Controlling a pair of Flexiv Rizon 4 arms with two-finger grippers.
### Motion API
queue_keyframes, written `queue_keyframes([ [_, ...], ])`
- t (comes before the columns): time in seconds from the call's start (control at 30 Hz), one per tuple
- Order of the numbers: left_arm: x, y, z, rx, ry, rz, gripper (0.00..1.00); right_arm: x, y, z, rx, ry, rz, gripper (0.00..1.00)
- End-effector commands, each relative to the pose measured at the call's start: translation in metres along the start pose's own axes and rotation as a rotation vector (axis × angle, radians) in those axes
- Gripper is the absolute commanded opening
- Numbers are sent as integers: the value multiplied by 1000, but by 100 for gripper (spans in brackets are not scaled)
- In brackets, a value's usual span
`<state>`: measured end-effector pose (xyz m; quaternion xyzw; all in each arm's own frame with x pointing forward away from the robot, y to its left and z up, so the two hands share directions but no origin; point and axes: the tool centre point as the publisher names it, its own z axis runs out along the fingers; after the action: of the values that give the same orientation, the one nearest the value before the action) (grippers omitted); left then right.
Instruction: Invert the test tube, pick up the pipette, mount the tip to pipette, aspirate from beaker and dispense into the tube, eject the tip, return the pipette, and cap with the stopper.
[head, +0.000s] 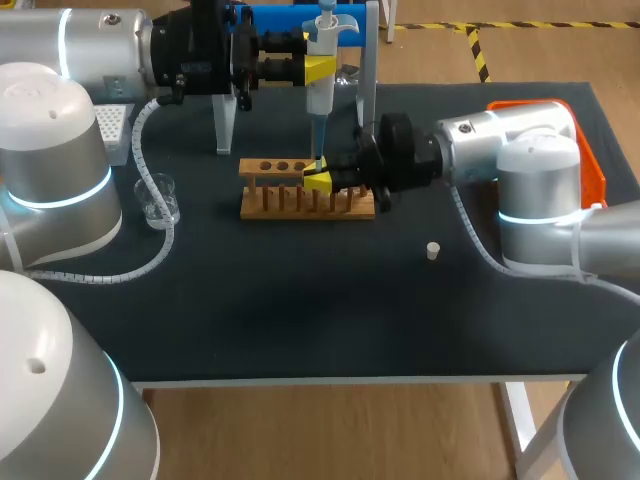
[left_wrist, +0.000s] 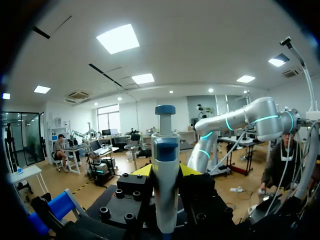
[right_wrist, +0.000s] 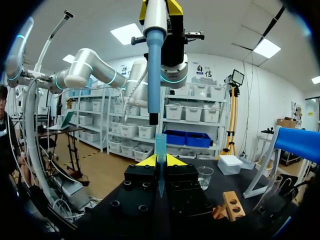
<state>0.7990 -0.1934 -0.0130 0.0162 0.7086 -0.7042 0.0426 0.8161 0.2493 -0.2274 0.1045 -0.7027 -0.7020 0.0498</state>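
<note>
My left gripper (head: 318, 68) (left_wrist: 166, 172) is shut on the white and blue pipette (head: 320, 75) (left_wrist: 165, 180) and holds it upright above the wooden rack (head: 305, 192). Its shaft (right_wrist: 154, 60) points straight down. Just under the shaft's end stands a blue pipette tip (right_wrist: 160, 147), open end up, with a small gap between them. My right gripper (head: 316, 180) (right_wrist: 160, 162) is shut on that tip, well above the rack. The glass beaker (head: 160, 200) (right_wrist: 205, 176) stands at the left. A white stopper (head: 433, 250) lies to the right of the middle. I cannot make out the test tube.
The pipette stand (head: 368, 80) with its blue top bar rises behind the rack. A white tip box (head: 115, 125) sits at the back left. An orange tray (head: 592, 150) is at the back right, behind my right arm. My left arm's white cable (head: 150, 230) loops past the beaker.
</note>
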Motion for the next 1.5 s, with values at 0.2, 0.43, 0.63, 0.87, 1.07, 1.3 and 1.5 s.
queue_keyframes([
  [0.2,-1,0,0,2,1,1,0,-2,2,1,1,0,-4,0],
  [0.43,-1,0,0,2,1,1,0,-3,3,1,0,0,-7,0],
  [0.63,-1,0,0,2,1,1,0,-4,4,1,-1,0,-10,0],
  [0.87,-1,0,0,2,1,1,0,-4,5,1,-4,1,-14,0],
  [1.07,-1,0,0,2,1,1,0,-4,6,0,-4,2,-17,0],
  [1.3,-1,0,0,2,1,1,0,-2,9,0,-4,7,-23,0],
  [1.5,-1,0,0,2,1,1,0,0,10,1,2,11,-28,0],
])
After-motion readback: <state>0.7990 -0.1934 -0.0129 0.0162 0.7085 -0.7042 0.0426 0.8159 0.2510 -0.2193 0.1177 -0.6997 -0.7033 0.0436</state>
